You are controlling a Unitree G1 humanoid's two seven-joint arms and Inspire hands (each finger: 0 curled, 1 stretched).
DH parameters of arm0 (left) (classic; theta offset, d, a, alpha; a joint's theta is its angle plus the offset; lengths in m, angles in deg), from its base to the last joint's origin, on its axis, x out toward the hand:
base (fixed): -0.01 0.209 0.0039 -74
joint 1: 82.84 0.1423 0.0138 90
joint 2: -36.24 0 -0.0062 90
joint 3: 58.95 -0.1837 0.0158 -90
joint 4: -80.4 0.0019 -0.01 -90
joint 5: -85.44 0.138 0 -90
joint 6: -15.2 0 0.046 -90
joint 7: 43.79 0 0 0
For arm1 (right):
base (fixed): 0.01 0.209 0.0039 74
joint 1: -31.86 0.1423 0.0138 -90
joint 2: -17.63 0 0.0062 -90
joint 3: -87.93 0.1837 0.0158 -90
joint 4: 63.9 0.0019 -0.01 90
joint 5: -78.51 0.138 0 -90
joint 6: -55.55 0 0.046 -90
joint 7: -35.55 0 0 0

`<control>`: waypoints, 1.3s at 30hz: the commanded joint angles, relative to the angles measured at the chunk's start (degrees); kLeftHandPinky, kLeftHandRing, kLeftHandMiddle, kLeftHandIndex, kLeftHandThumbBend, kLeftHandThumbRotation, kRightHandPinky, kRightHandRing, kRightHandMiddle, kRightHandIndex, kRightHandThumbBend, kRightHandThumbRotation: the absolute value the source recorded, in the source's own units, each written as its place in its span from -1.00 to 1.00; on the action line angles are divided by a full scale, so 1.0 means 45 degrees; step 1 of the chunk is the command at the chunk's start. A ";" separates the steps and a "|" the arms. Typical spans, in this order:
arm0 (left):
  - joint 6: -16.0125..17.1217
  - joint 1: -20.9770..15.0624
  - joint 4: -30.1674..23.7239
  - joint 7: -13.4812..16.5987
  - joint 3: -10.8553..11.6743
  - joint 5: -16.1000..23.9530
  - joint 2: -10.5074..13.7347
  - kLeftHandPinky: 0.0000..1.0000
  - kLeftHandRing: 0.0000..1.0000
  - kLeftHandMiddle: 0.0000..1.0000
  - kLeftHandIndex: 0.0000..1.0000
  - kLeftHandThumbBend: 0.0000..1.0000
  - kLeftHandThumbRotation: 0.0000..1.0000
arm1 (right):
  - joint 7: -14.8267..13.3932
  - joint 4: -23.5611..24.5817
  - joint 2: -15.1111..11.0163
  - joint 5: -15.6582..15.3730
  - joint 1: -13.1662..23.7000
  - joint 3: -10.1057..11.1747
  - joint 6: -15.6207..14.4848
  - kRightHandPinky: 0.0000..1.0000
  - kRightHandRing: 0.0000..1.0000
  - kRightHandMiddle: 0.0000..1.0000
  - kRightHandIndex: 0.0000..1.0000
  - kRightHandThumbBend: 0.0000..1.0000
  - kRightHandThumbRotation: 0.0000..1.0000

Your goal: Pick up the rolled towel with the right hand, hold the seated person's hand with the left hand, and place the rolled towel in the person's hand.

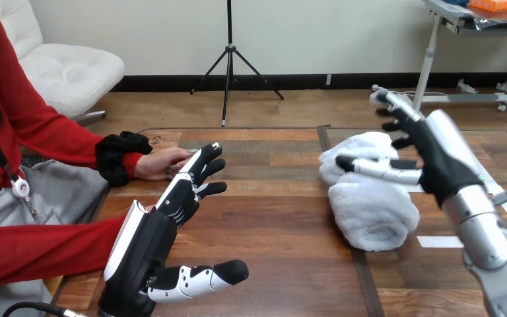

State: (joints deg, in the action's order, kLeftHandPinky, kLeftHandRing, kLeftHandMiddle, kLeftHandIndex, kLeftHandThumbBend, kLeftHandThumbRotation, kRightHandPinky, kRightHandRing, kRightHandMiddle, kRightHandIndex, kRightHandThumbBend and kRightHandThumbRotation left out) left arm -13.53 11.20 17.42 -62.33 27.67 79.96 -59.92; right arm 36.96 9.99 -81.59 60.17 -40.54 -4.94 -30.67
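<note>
A white rolled towel point(370, 198) lies on the wooden table point(277, 218), right of centre. My right hand point(422, 148) hovers over its right side with fingers straight and spread, thumb pointing left above the roll, holding nothing. My left hand point(171, 218) reaches forward at the left, fingers extended toward the person's hand point(162, 162), thumb stretched out low to the right. The person's hand rests flat on the table's far left edge. My fingertips point(204, 158) appear at or just beside it in the image; I cannot tell whether they touch.
The person's other arm in a red sleeve point(39, 247) lies along the table's near left edge, beside my left forearm. White tape strips point(439, 241) mark the table at the right.
</note>
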 commanded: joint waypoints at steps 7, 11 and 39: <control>0.0142 -0.0706 -0.0265 -0.0057 0.0040 -0.0191 0.0009 0.64 0.84 0.91 0.86 1.00 0.01 | 0.0222 0.1355 -0.0483 0.0086 0.0198 0.0786 -0.0437 0.43 0.65 0.82 0.91 1.00 0.10; 0.0188 -0.0719 -0.0254 -0.0049 0.0061 -0.0152 0.0017 0.64 0.84 0.91 0.86 1.00 0.01 | 0.0391 0.1657 -0.0481 0.0079 0.0263 0.0917 -0.1071 0.41 0.64 0.82 0.92 1.00 0.14; 0.0116 -0.0937 -0.0204 -0.0311 0.0048 -0.0306 0.0006 0.66 0.85 0.91 0.87 1.00 0.02 | 0.1765 -0.1739 -0.1034 -0.1938 0.3757 -0.0480 -0.4455 -0.82 -0.71 -0.54 0.88 1.00 0.38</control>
State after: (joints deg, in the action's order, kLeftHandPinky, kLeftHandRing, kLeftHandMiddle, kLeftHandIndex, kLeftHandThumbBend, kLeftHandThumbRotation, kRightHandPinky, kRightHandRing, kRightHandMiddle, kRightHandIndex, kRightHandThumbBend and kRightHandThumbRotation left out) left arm -13.53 11.18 17.43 -63.73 27.57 79.22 -59.88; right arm 44.56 9.70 -85.87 53.08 -35.47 -4.32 -50.54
